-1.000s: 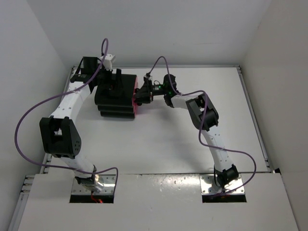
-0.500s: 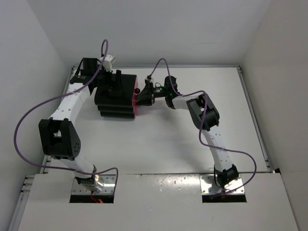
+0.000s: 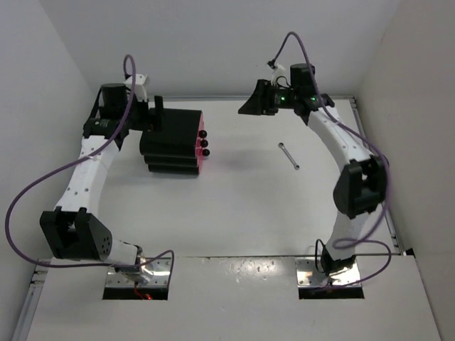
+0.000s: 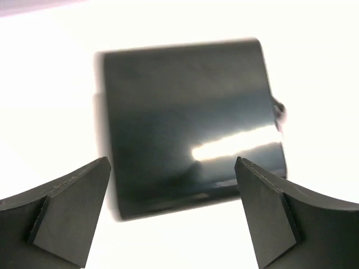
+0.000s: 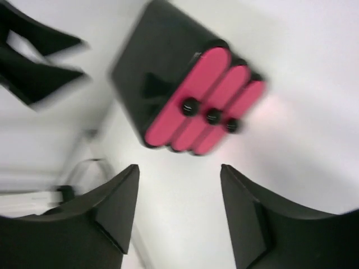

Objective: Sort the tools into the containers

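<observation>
1. Only the top view shows the thin silver rod (image 3: 288,156). It lies bare on the white bench (image 3: 234,213) in the right half, toward the far edge, well apart from everything else.
2. The rod's long axis runs slantwise: one end points to the far edge, the other toward the near edge and a little toward the right edge.
3. The black cabinet (image 3: 169,142) stands in the far-left part of the bench. Its three pink drawers (image 3: 199,150) face the right edge, with the black knobs (image 3: 205,143) in a short row.
4. The right wrist view, though blurred, shows what the top view only skims: the three pink drawer fronts (image 5: 202,101) side by side, each with its round knob (image 5: 213,116).
5. The left wrist view gives only a glossy black face of the cabinet (image 4: 190,123), with a bright glare across it.
6. The left fingers (image 4: 73,207) stand wide apart with nothing between them. In the top view they sit at the cabinet's far side, close by it.
7. The right fingers (image 5: 118,207) are spread and hold nothing. They hang near the far edge, well apart from the cabinet and from the rod, looking toward the drawer fronts.
</observation>
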Motion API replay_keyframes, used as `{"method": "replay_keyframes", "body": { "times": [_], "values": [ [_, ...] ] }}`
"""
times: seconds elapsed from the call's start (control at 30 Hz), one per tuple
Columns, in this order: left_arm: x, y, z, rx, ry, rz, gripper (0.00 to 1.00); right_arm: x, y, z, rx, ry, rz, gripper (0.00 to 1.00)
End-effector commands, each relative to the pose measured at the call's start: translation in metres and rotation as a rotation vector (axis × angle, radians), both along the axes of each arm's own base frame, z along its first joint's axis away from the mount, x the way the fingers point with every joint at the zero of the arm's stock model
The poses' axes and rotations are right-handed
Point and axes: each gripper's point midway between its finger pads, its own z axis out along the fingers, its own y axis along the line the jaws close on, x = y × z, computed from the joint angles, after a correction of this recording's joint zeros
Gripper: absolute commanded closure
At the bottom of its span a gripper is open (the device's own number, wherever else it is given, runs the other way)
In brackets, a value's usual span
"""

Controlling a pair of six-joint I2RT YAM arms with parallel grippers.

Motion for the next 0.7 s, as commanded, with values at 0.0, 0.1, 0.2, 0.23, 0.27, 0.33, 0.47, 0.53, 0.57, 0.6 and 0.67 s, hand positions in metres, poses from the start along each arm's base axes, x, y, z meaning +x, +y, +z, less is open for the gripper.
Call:
{"method": "replay_keyframes", "body": {
  "times": [0.0, 0.1, 0.2, 0.23, 0.27, 0.33, 0.47, 0.53, 0.57, 0.6, 0.67],
  "values": [
    [0.013, 0.066, 0.047, 0.062, -0.110, 0.309, 0.00, -0.026, -0.045, -0.035, -0.442, -0.192, -0.057, 0.28],
    [0.020, 0.096, 0.016, 0.118, -0.020, 0.384, 0.00, -0.037, -0.069, -0.023, -0.431, -0.279, -0.115, 0.06],
    [0.026, 0.128, -0.014, 0.151, 0.055, 0.438, 0.00, -0.044, -0.088, -0.030, -0.496, -0.261, -0.107, 0.03],
    [0.030, 0.133, -0.019, 0.169, 0.068, 0.426, 0.00, -0.041, -0.096, -0.036, -0.519, -0.246, -0.102, 0.01],
    [0.033, 0.136, -0.030, 0.176, 0.094, 0.414, 0.00, -0.036, -0.105, -0.035, -0.532, -0.252, -0.100, 0.01],
    [0.044, 0.135, -0.056, 0.193, 0.145, 0.320, 0.00, -0.042, -0.115, -0.047, -0.540, -0.218, -0.053, 0.04],
    [0.053, 0.140, -0.089, 0.219, 0.191, 0.239, 0.00, -0.039, -0.136, -0.068, -0.621, -0.211, -0.059, 0.11],
    [0.055, 0.133, -0.108, 0.216, 0.223, 0.172, 0.00, -0.036, -0.154, -0.085, -0.653, -0.185, -0.088, 0.11],
    [0.055, 0.130, -0.125, 0.212, 0.256, 0.141, 0.00, -0.036, -0.166, -0.091, -0.672, -0.187, -0.089, 0.11],
    [0.056, 0.124, -0.130, 0.212, 0.261, 0.112, 0.00, -0.036, -0.170, -0.101, -0.682, -0.178, -0.083, 0.11],
    [0.049, 0.110, -0.149, 0.200, 0.294, 0.032, 0.00, -0.032, -0.180, -0.116, -0.697, -0.165, -0.079, 0.11]
  ]
}}
